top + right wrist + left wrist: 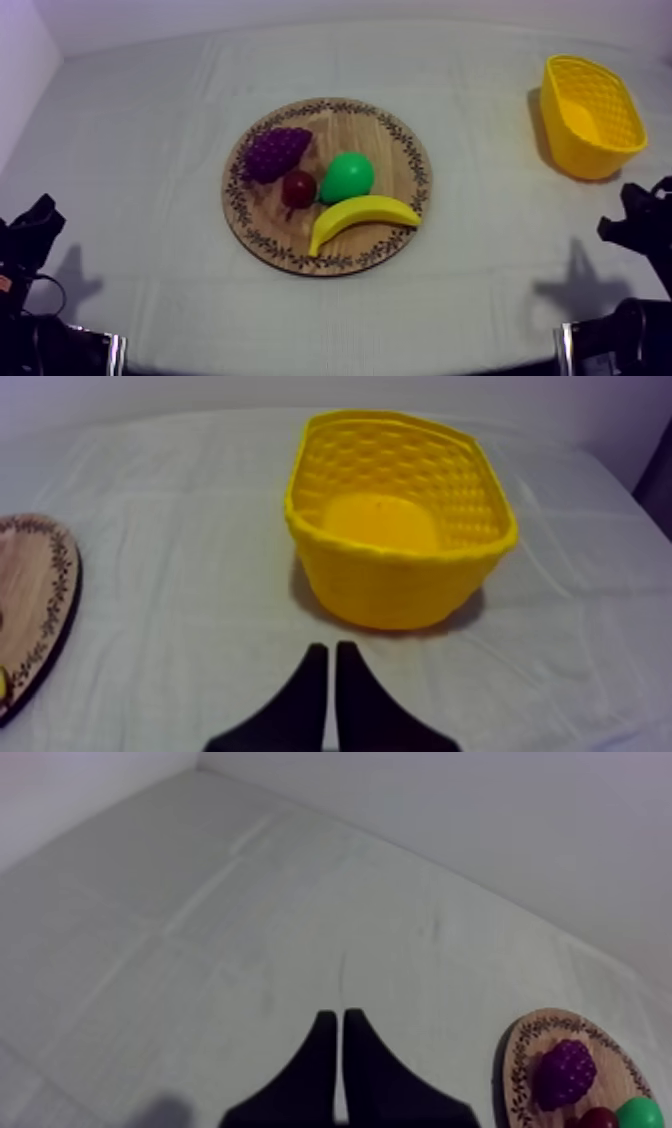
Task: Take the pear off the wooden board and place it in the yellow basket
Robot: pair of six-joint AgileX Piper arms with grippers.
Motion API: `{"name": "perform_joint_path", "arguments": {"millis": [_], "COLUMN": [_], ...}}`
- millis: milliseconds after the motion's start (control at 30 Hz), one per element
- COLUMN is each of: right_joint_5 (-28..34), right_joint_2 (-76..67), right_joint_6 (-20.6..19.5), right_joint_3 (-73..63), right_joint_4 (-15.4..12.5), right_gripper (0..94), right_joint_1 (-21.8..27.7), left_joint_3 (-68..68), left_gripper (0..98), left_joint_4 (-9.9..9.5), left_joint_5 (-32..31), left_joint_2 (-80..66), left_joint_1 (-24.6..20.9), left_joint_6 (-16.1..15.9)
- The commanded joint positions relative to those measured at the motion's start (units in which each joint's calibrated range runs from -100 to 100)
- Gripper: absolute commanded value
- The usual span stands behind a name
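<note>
A: Where is the pear [347,177] sitting?
B: On the wooden board [392,150], just beside the banana [360,213], off ahead-right of the left gripper [334,1024], whose fingers are pressing together on nothing.
A: And the right gripper [326,656]?
B: Also clenching nothing, facing the yellow basket [400,591] near ahead. Its wrist view is showing the basket's inner floor, and the top view is showing the banana.

Top view looks down at a slant on your whole table [150,130], from far off. Left wrist view rides low behind your left gripper [340,1017], facing across the table. Right wrist view sits behind your right gripper [331,648], yellow basket [400,591] close ahead. All three share the wooden board [330,125].
</note>
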Motion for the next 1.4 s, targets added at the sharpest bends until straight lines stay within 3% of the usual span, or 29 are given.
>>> {"name": "perform_joint_path", "arguments": {"millis": [0, 100, 333, 500, 667, 967, 1167, 1367], "right_joint_5": [-0.2, -0.8, 0.4, 2.1, 7.9, 16.1, 17.7, 17.2], "right_joint_2": [1.3, 6.5, 24.2, 36.6, 47.7, 59.1, 63.6, 67.1], "right_joint_6": [-1.7, -2.8, -3.4, -3.0, -2.7, 4.6, 5.1, 8.9], "right_joint_3": [-2.3, -8.0, -30.0, -44.7, -57.5, -68.9, -71.0, -69.8], "right_joint_4": [0.8, 1.2, -1.2, -1.2, -0.8, -10.5, -12.2, -14.2], "right_gripper": [0.5, 0.5, 0.5, 0.5, 0.5, 0.5, 0.5, 0.5], "right_joint_1": [-0.5, -1.5, -4.3, -10.0, -17.1, -20.9, -22.5, -23.0], "left_joint_3": [0.0, 0.0, 0.0, 0.0, 0.0, 0.0, 0.0, 0.0], "left_gripper": [0.1, 0.1, 0.1, 0.1, 0.1, 0.1, 0.1, 0.1], "left_joint_4": [-0.02, -0.02, -0.02, -0.02, -0.02, -0.02, -0.02, -0.02], "left_joint_5": [0.0, 0.0, 0.0, 0.0, 0.0, 0.0, 0.0, 0.0], "left_joint_2": [0.0, 0.0, 0.0, 0.0, 0.0, 0.0, 0.0, 0.0], "left_joint_1": [0.0, 0.0, 0.0, 0.0, 0.0, 0.0, 0.0, 0.0], "left_joint_6": [0.0, 0.0, 0.0, 0.0, 0.0, 0.0, 0.0, 0.0]}}
